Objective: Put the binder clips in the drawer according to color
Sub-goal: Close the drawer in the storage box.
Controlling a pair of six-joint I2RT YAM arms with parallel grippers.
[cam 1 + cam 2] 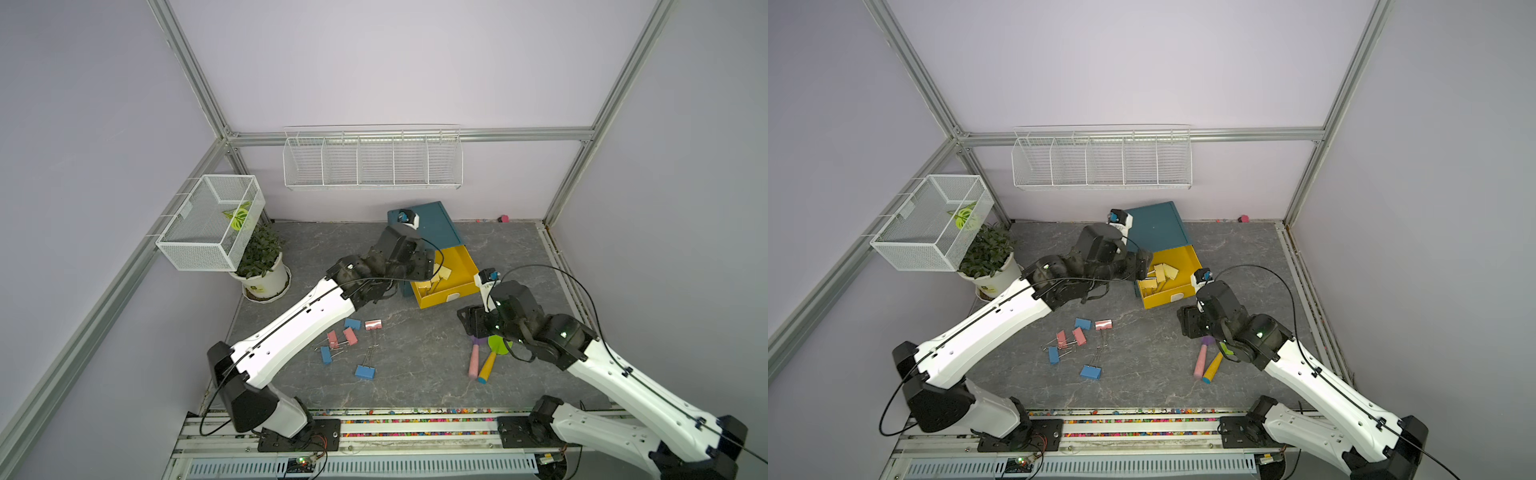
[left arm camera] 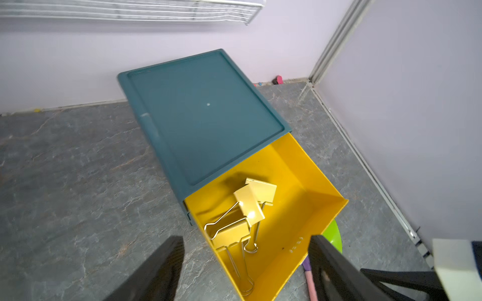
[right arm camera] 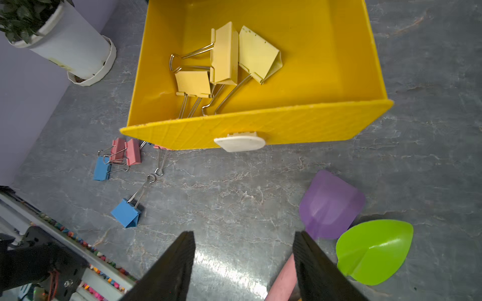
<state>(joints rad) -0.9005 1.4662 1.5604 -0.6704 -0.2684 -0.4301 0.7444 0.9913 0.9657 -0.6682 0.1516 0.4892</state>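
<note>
Grey marbled floor (image 1: 415,374) runs under both arms. The left gripper (image 2: 245,238) gapes empty over the yellow drawer (image 2: 326,208). The right gripper (image 3: 244,233) is spread empty before its front. Yellow clips (image 3: 224,54) lie inside. The pink and blue clips (image 1: 350,336), centre frame, have crossed handles, so lifting one could drag another.

A robot laboratory's test cell: I worked inside a booth of aluminium framing (image 1: 519,134) and plain lilac wall panels (image 1: 395,62), over a grey stone-patterned mat (image 1: 415,374). My left arm (image 1: 291,328) and right arm (image 1: 623,374) were bolted to a metal rail (image 1: 415,442), with loose wiring and a lit circuit board (image 1: 301,461) at its front. White wire baskets (image 1: 372,164) hung from the frame and a potted plant (image 1: 259,253) stood in the corner, like a staged set.
</note>
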